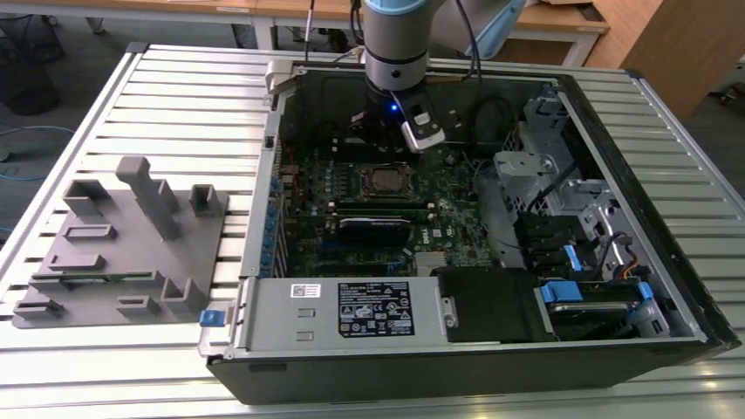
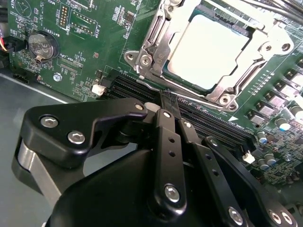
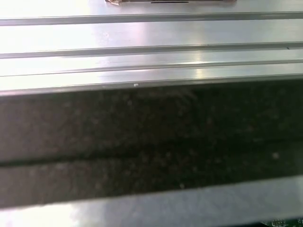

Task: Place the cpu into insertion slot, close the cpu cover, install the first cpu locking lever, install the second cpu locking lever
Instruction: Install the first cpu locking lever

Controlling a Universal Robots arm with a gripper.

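Observation:
In the second wrist view the cpu lies flat with its silver top up, and the cpu cover is down around it as a silvery frame. The insertion slot under them is hidden. My gripper is shut, its black fingers pressed together. Their tips sit just beside the cover's edge, at a thin metal lever rod that runs along that side. In the exterior view the gripper hangs inside the open computer case, just behind the cpu.
The motherboard lies in an open black case on a slatted metal table. Long black card slots run beside the socket. A grey fixture block stands at the exterior view's left. Cables and drive bays crowd the right.

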